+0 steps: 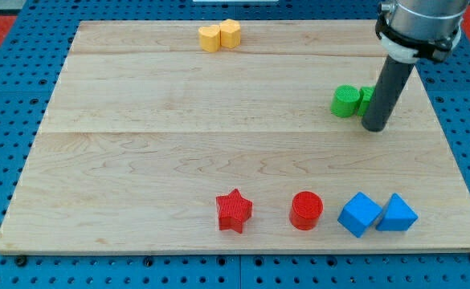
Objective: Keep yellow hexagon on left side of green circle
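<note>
The yellow hexagon (230,33) sits near the view's top, touching a second yellow block (210,38) on its left. The green circle (346,101) sits at the view's right, far to the right of the yellow hexagon. A second green block (366,99) touches the circle's right side and is partly hidden by the rod. My tip (374,128) rests on the board just right of and slightly below the green pair, next to the second green block.
Along the view's bottom stand a red star (234,211), a red circle (306,210) and two touching blue blocks (359,214) (398,213). The wooden board (138,160) lies on a blue pegboard surface.
</note>
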